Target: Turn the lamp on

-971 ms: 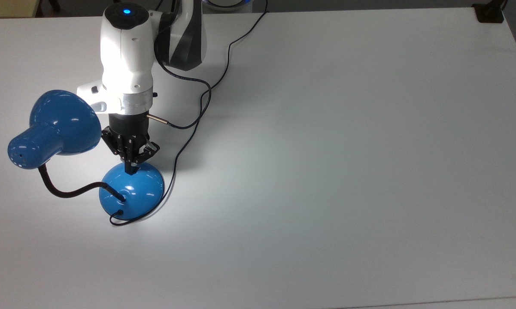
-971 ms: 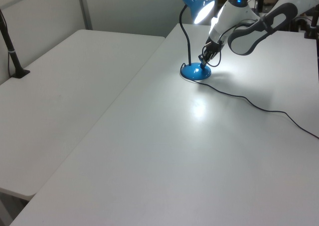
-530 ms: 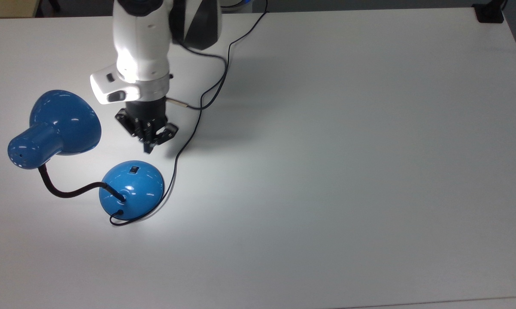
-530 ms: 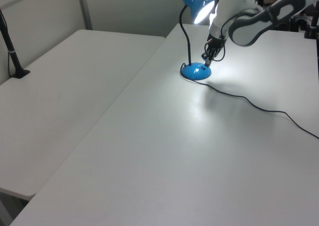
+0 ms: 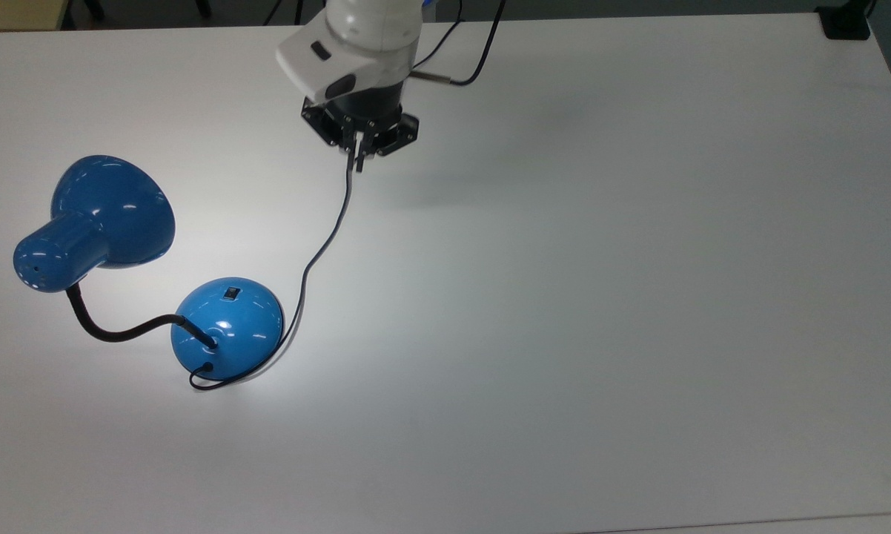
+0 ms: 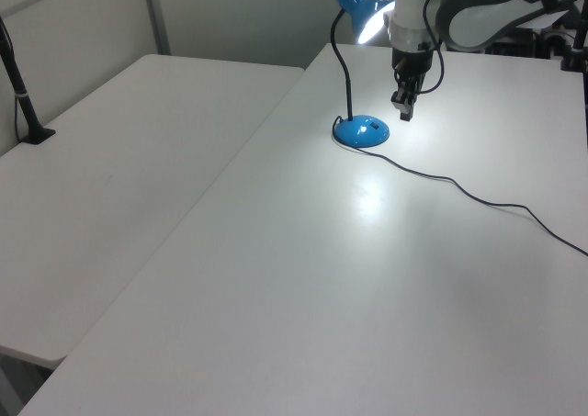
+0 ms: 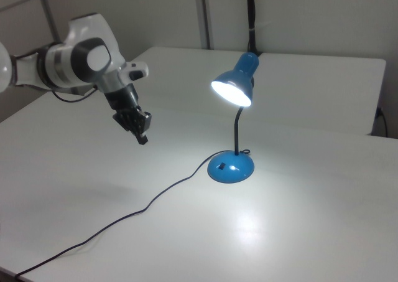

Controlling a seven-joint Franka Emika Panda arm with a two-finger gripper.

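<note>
Lamp (image 7: pixel 231 127) stands lit on the worktop (image 5: pixel 601 297) at the top view's left, bright pool under its shade, so I judge the task done; my pincer (image 5: pixel 357 159) hangs well clear, fingers pinched narrow, holding nothing.

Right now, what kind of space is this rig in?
Likely a lab or office workroom: a robot arm with shut jaws, its gripper above a plain white table, a lit blue lamp, and partition panels behind.

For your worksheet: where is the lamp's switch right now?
In the top view, the switch sits on the blue base, on its upper side, facing the claw.
</note>
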